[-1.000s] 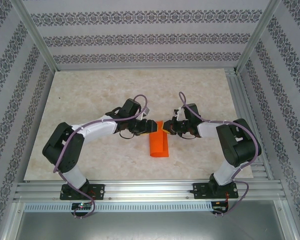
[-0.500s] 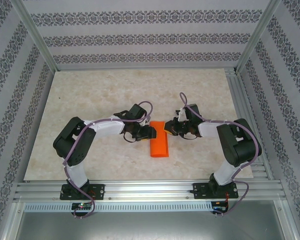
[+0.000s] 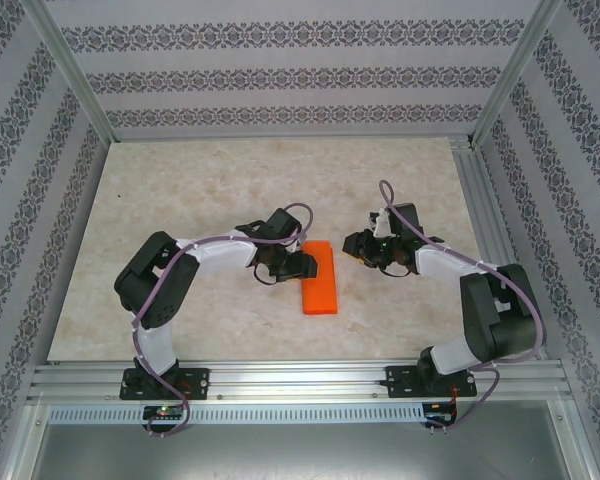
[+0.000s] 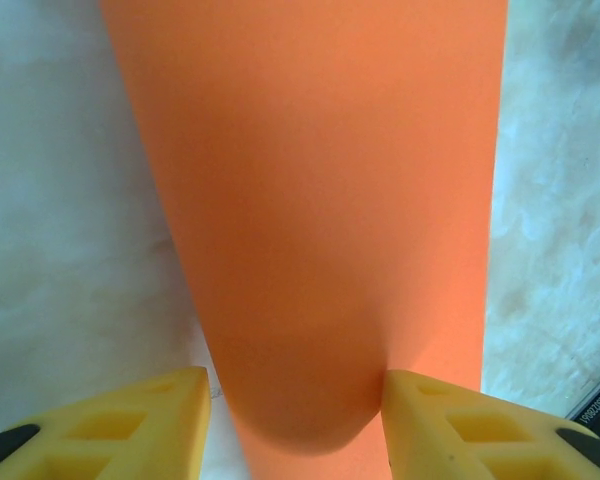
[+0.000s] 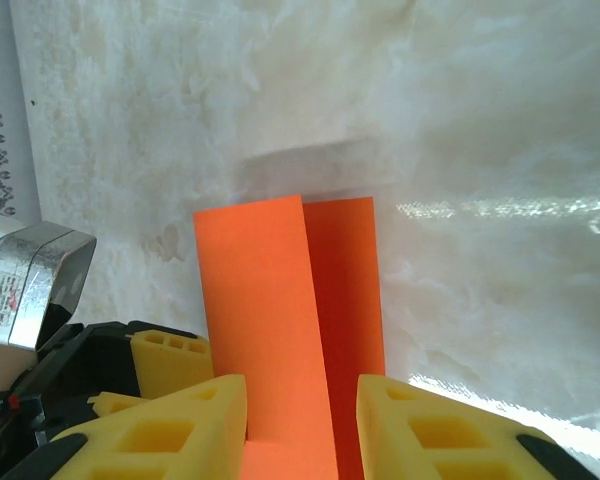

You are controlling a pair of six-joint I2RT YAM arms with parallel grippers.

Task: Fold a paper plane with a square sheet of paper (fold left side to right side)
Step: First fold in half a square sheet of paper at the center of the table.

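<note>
Folding barely begun, I judge: orange paper (image 3: 319, 279) lies doubled into a narrow strip, crease unpressed. Left claw (image 4: 293, 390) half-open, astride the rounded fold, not pinching. Right claw (image 5: 302, 385) parted, empty, paper just ahead. Nose and wing folds remain.

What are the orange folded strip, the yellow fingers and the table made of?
The flat orange folded sheet looks like thin matte paper: crisp edges, overlapping layers. The blocky yellow fingers look like matte plastic or rubber, with hollow cells. The pale mottled tabletop resembles glossy marble-look laminate, or stone.
</note>
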